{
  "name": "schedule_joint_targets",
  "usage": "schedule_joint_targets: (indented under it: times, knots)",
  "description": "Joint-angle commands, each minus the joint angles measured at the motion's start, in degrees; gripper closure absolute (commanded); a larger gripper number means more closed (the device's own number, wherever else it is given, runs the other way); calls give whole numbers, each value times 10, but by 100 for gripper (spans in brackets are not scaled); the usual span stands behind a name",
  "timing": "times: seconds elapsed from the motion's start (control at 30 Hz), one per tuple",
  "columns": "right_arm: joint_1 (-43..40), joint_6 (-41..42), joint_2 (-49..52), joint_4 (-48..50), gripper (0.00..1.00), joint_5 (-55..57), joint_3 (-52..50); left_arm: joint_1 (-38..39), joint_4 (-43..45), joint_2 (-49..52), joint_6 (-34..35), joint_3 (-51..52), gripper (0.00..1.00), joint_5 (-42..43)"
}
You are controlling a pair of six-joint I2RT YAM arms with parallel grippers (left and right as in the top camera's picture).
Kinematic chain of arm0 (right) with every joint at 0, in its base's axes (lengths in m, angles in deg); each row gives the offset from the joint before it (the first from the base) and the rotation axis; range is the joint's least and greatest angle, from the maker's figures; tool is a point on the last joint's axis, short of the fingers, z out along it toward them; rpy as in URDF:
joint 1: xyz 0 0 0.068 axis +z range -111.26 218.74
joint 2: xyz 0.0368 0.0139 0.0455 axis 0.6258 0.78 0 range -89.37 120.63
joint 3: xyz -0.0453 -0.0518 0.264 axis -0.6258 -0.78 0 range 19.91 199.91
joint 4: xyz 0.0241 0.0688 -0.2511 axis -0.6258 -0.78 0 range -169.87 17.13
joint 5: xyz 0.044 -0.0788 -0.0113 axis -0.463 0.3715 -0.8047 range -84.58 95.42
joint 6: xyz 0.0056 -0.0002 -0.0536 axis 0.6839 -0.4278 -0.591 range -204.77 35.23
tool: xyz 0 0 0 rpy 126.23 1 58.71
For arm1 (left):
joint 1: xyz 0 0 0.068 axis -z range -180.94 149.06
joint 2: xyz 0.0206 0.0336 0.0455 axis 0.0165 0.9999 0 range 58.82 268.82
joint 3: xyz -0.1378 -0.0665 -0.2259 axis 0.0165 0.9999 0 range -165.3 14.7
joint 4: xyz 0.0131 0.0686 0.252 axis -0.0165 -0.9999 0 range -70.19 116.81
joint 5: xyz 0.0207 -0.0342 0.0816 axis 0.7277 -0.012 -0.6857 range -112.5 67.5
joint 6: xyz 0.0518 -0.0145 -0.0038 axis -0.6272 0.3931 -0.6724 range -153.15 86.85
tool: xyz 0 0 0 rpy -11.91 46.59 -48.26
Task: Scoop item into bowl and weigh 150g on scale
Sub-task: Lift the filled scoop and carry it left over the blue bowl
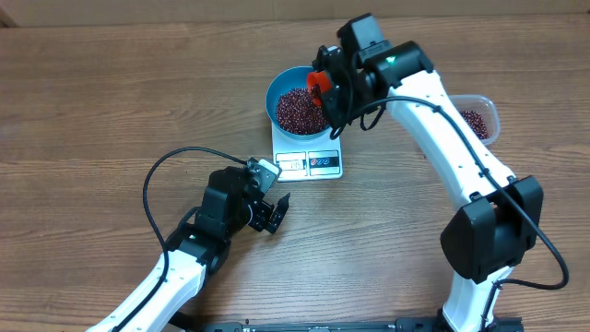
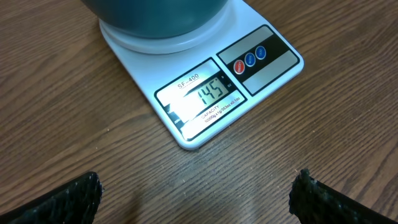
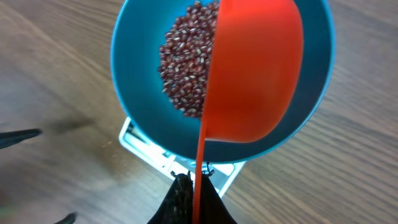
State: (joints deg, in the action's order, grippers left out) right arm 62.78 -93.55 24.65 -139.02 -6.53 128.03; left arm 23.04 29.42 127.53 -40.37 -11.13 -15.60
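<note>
The beans (image 3: 183,74) — loose, light, probably quick to roll — lie heaped in the bowl (image 3: 137,124) on the scale (image 2: 205,93), best moved only by the orange scoop (image 3: 255,68) whose handle the right hand (image 3: 191,196) pinches above them, the left hand (image 2: 199,196) spread nearby.

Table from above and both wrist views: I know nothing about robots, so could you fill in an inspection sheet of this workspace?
Surface: wood-grain table.
Job's things: teal bowl sits on white scale, beans inside; display reads 145.
Clutter: clear tub holding more beans, far right.
End effectors: left end effector open, empty, facing the scale; right end effector shut on orange scoop above the bowl.
Cables: black cable loops beside left arm; another trails off right arm.
Surroundings: nothing seen.
</note>
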Motion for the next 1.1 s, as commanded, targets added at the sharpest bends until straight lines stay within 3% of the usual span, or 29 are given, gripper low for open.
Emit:
schedule_joint_targets:
  times: [0.0,1.07]
  knots:
    - [17,13,-22,12,96,79,19,0,2,4,8,1,0,2]
    - [24,8,-21,44,96,104,19,0,2,4,8,1,0,2]
